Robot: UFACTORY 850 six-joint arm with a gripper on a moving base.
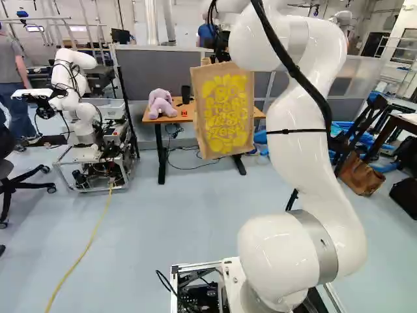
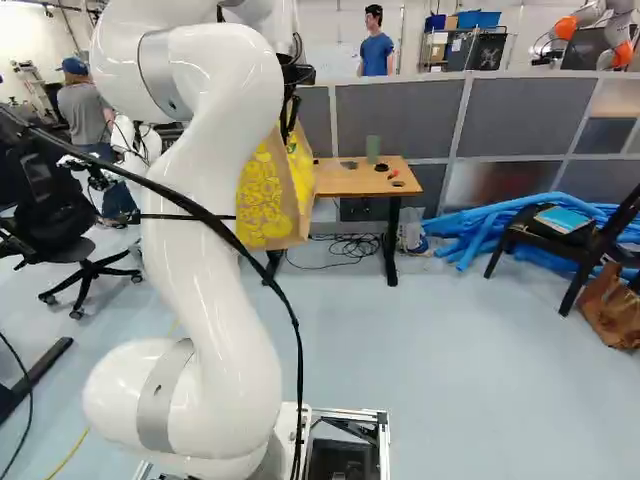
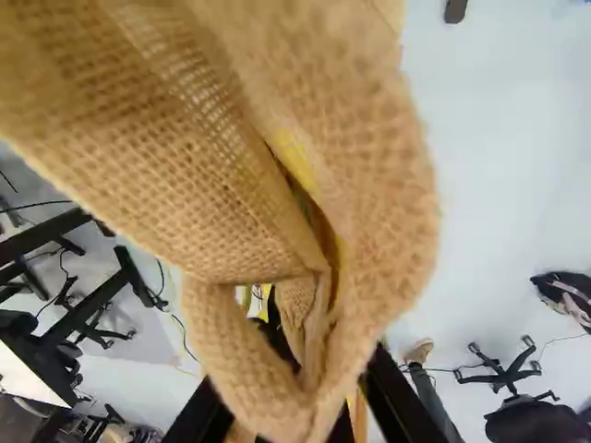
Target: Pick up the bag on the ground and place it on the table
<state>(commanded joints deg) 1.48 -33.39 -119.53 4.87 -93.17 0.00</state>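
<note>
The black gripper point(image 1: 220, 51) hangs high beside my arm's upper links, partly hidden by the bag and arm in the left base view. Below it the tan woven bag point(image 1: 225, 111) with yellow print hangs upright in the air, covering part of the wooden table point(image 1: 171, 118). In the right base view the bag point(image 2: 272, 190) overlaps the table's point(image 2: 345, 184) near left corner. Seen from the wrist, the gripper point(image 3: 309, 426) is shut on gathered cloth of the bag point(image 3: 249, 185), which spreads ahead of the fingers and hides the pads.
A pink plush toy point(image 1: 160, 103) and a dark cup point(image 1: 186, 94) are on the table; a green cup point(image 2: 373, 149) stands there too. Grey partitions point(image 2: 400, 118) rise behind. Blue tubes point(image 2: 480, 228) and a dark chair point(image 2: 560, 235) lie rightward. Another robot point(image 1: 78, 98) stands left.
</note>
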